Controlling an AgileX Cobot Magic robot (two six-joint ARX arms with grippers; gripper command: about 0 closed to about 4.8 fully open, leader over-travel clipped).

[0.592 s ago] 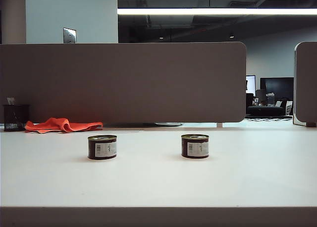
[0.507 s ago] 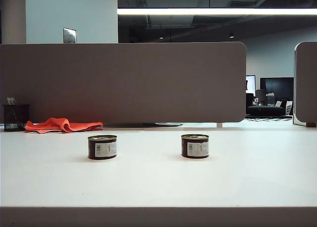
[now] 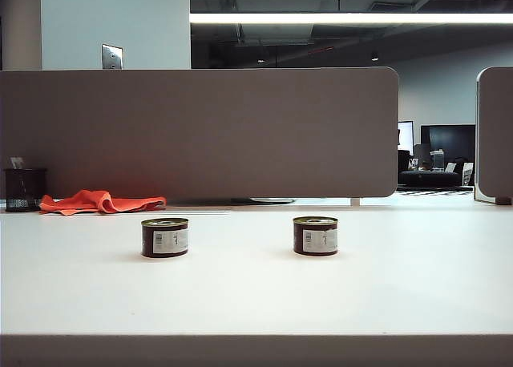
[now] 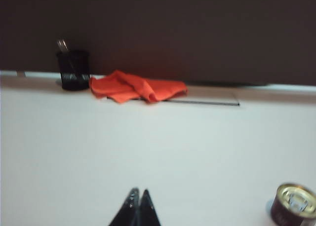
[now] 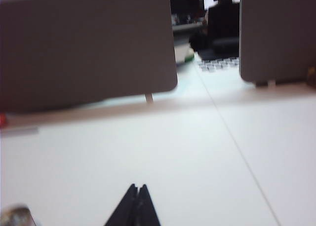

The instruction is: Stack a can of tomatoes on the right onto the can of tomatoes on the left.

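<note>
Well, both grippers are clenched on nothing: the left gripper (image 4: 138, 192) shows its two dark tips pressed together over bare table (image 3: 256, 295), and the right gripper (image 5: 138, 187) looks the same, tips meeting in a point. Neither arm shows in the exterior view, so both hang back at the near edge.

Out from the left tips, the left can (image 4: 295, 205) sits off to one side, its gold lid up. The right can (image 3: 315, 235) stands upright well apart from the left one, both in a row mid-table; in the right wrist view a pale blur at the frame's corner may be its rim, I can't tell.

It looks a short, squat tin, likely full and fairly heavy, rigid, with a smooth paper label that could slip. I'd take it across the side wall, below the rim, jaws wide first. An orange cloth (image 3: 100, 201) and black cup (image 3: 24, 189) lie far back.
</note>
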